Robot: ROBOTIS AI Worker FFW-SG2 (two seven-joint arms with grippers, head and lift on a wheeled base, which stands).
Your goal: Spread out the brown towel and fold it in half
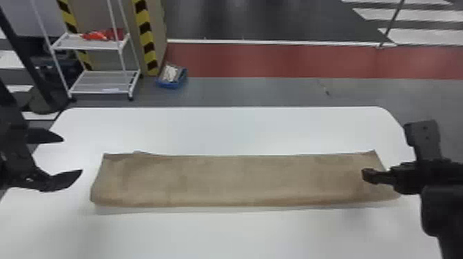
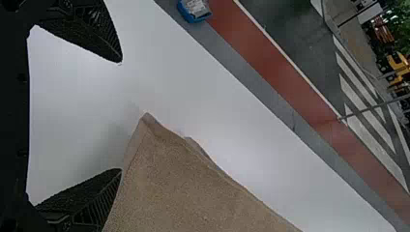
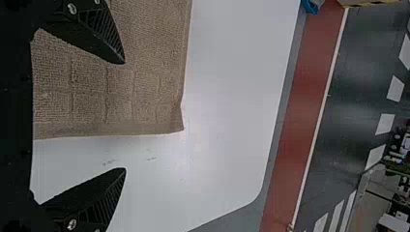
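Towel [image 1: 241, 180] lies on the white table [image 1: 241, 131] as a long, flat strip, oriented side to side across the surface in front of me. Its near long edge is smooth and rounded; along the far edge, close to the left end, a small portion of cloth projects past the rest. My left gripper [image 1: 73, 155] is positioned just outside the towel's left end, its jaws spread wide with nothing between them. The left wrist view shows a towel corner pointing toward the open space ahead of the jaws, and one finger [image 2: 89, 195] beside the cloth edge; I cannot tell whether they touch. My right gripper [image 1: 386, 151] is at the towel's right end, its jaws likewise spread and pinching nothing. In the right wrist view, one finger [image 3: 101, 38] overlaps the towel, while the other is over bare table beyond the end of the cloth; contact cannot be determined. The same view shows a grid pattern in the weave and a plain band along the end hem. Beyond the table, on the left side, stands a white rack [image 1: 103, 82] with a red item [image 1: 100, 35] on its upper shelf. A blue bin [image 1: 177, 83] with pale contents sits on the floor beside a striped column [image 1: 148, 44]. A red floor band [image 1: 275, 60] runs across the background.
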